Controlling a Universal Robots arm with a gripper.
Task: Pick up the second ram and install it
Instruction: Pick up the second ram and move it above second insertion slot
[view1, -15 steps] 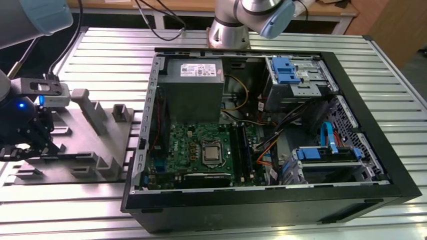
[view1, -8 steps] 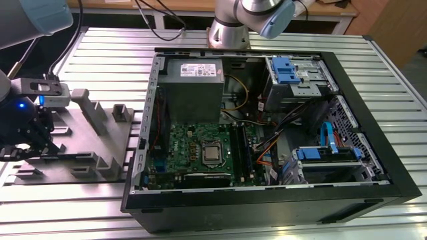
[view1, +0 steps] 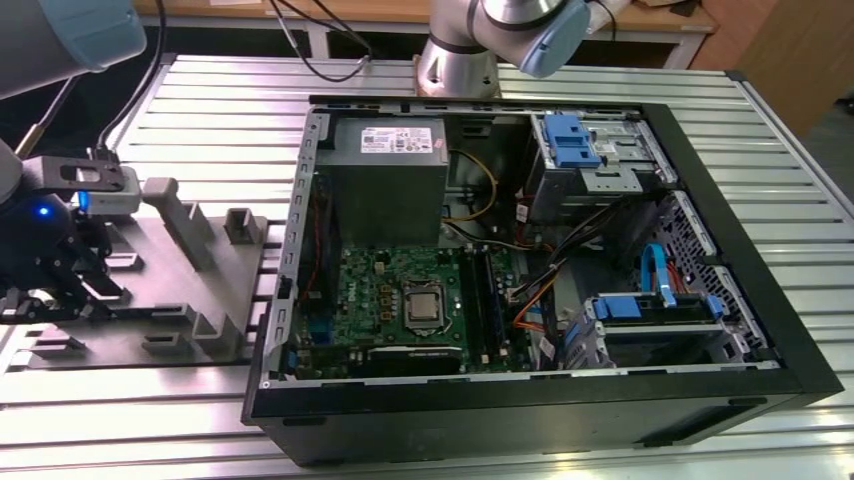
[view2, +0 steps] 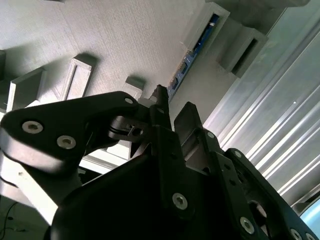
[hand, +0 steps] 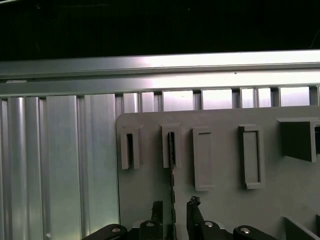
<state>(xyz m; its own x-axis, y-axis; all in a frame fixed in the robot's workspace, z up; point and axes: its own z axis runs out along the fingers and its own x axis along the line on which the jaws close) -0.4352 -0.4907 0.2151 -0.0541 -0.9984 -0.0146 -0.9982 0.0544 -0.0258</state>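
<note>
The second ram (hand: 173, 165) is a thin dark stick standing on edge in a slot of the grey tray (hand: 220, 210). In the second wrist view the ram (view2: 192, 54) shows a blue-tinted edge running toward my black fingers. My gripper (hand: 174, 206) is open, with one fingertip on each side of the stick and a small gap on both sides. In the exterior view my gripper (view1: 60, 285) hangs low over the tray (view1: 160, 310) at the exterior view's far left.
An open computer case (view1: 534, 400) lies at the exterior view's middle and right, with the green motherboard (view1: 387, 290), grey power supply (view1: 387, 150), blue drive brackets and cables inside. Upright blocks (view1: 180, 220) rise from the tray beside my gripper. Ribbed metal table (hand: 60, 160) surrounds everything.
</note>
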